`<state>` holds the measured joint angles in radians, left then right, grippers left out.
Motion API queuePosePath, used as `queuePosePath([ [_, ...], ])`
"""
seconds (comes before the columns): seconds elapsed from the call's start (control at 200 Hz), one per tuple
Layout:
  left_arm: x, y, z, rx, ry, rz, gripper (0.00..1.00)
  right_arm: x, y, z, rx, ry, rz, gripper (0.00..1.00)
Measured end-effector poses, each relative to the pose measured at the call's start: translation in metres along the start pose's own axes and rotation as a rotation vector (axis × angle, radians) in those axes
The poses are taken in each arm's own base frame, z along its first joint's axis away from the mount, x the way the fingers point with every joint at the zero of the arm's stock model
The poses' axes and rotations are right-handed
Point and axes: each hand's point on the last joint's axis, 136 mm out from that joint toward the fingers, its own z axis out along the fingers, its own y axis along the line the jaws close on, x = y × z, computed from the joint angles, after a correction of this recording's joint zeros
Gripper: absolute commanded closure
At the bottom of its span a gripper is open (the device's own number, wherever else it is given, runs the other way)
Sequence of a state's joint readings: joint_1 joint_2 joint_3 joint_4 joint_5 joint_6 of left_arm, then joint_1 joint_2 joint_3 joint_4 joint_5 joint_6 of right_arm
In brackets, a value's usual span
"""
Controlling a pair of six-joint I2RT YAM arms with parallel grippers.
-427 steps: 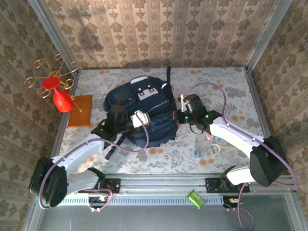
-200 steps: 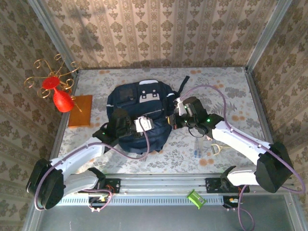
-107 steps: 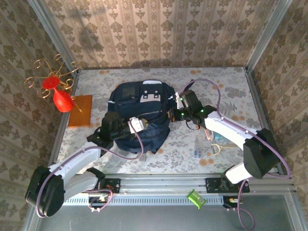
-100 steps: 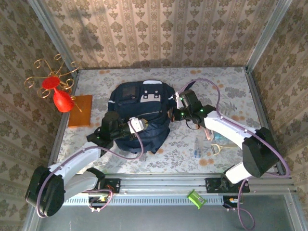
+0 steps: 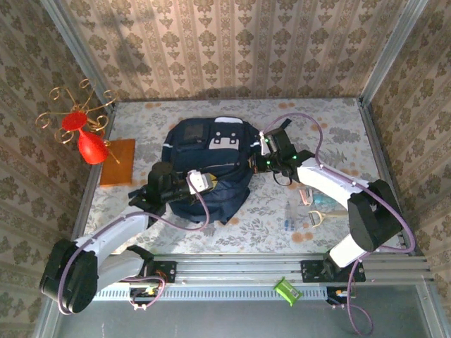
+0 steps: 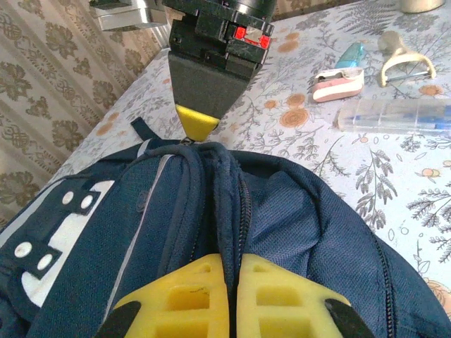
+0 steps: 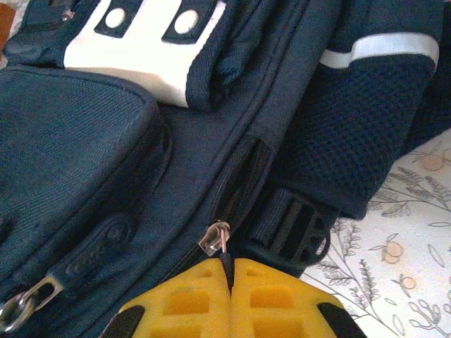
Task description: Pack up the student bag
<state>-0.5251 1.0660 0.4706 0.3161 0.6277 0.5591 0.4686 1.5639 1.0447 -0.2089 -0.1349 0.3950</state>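
On the floral worktop [image 5: 338, 127], the left tool [image 6: 231, 271] pinches a fold of the navy student bag [image 5: 204, 151] while the right tool [image 7: 229, 273] pinches its zip pull [image 7: 214, 239].

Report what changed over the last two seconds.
The large dark navy fabric backpack turned slightly, its top end swinging rightward; the right arm folded in closer. The left fingers closed on a fabric fold, the right fingers stayed shut on a zip pull. The red vase stayed put.
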Motion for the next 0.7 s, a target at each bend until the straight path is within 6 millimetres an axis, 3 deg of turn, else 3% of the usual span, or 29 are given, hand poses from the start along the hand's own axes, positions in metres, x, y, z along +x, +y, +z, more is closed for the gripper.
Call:
queuePosePath([
  [0.225, -0.007, -0.003, -0.001, 0.03, -0.047, 0.003, 1.0, -0.004, -0.029, 0.005, 0.049, 0.002, 0.05, 1.0],
  [0.7, -0.001, 0.006, -0.003, 0.019, -0.064, -0.014, 1.0, -0.005, -0.033, 0.003, 0.031, -0.001, 0.062, 1.0],
])
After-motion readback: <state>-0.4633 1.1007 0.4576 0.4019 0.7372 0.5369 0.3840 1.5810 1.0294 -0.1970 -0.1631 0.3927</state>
